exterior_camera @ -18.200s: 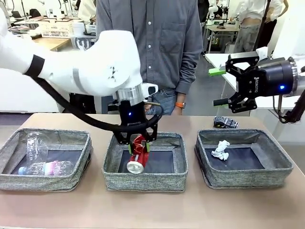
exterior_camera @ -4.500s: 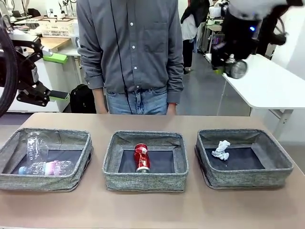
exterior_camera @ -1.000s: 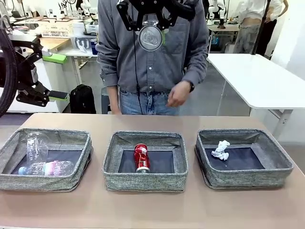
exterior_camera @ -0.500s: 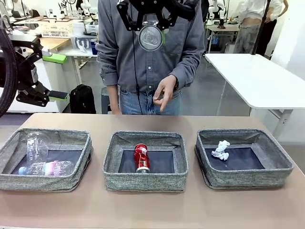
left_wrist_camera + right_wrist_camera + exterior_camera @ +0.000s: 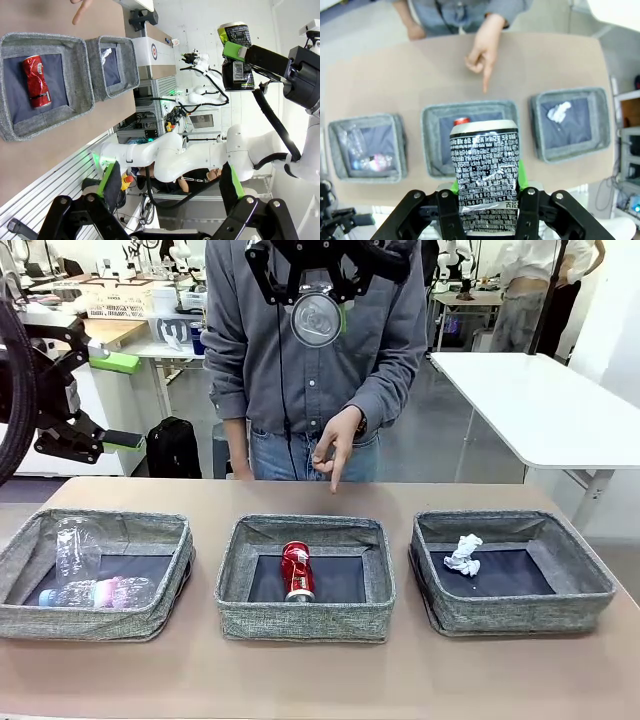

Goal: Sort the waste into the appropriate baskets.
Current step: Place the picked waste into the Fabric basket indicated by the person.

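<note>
One hand (image 5: pixel 335 445) had dropped, pointing at the middle grey woven basket (image 5: pixel 305 625); the right claw (image 5: pixel 316 302), at 12 o'clock, gripped the crushed dark can (image 5: pixel 485 175), the left claw (image 5: pixel 95 400) gaped empty.

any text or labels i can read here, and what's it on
Dark can held in the right claw: covered in small white print, too small to read.
Red can in the middle basket: markings too blurred to read.
Blue-capped bottle with pinkish label: no readable words.
Nothing legible elsewhere.
</note>
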Robot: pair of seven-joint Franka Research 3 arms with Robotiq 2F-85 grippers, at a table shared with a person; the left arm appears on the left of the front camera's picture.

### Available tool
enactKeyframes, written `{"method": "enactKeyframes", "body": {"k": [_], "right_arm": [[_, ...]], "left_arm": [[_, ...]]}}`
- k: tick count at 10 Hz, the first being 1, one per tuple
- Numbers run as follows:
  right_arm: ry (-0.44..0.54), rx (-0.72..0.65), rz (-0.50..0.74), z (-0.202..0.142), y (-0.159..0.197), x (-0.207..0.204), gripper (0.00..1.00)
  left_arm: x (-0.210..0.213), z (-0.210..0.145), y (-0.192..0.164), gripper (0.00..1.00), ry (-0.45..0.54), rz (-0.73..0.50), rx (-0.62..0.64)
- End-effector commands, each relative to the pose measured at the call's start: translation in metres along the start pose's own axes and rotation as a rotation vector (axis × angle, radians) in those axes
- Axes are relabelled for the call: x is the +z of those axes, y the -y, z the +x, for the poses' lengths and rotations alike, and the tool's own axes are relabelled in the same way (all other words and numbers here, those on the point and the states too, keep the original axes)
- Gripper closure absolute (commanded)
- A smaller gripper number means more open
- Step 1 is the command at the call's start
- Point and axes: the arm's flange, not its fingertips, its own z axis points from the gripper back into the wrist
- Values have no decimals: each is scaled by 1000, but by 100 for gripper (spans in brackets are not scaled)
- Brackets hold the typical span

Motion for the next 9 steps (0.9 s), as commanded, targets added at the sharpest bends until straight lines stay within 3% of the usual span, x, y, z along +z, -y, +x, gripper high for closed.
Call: {"method": "enactKeyframes", "body": {"k": [1,2,3,4,6,9], "right_arm": [[11,18,-3,-1,5,0,60],[0,0,0,0,0,0,60],[8,62,66,-9,5,-25,60],[-46,114,120,-24,14,-61,60],[-100,83,182,-58,33,-119,60],[-102,-11,194,-82,60,-229,60]], "left_arm": [[1,1,1,0,2,-23,-18],[1,1,1,0,2,-23,-18],[1,1,1,0,2,-23,-18],[1,1,1,0,2,-23,-18],[1,1,1,0,2,-23,-18],[1,1,1,0,2,-23,-18]]}}
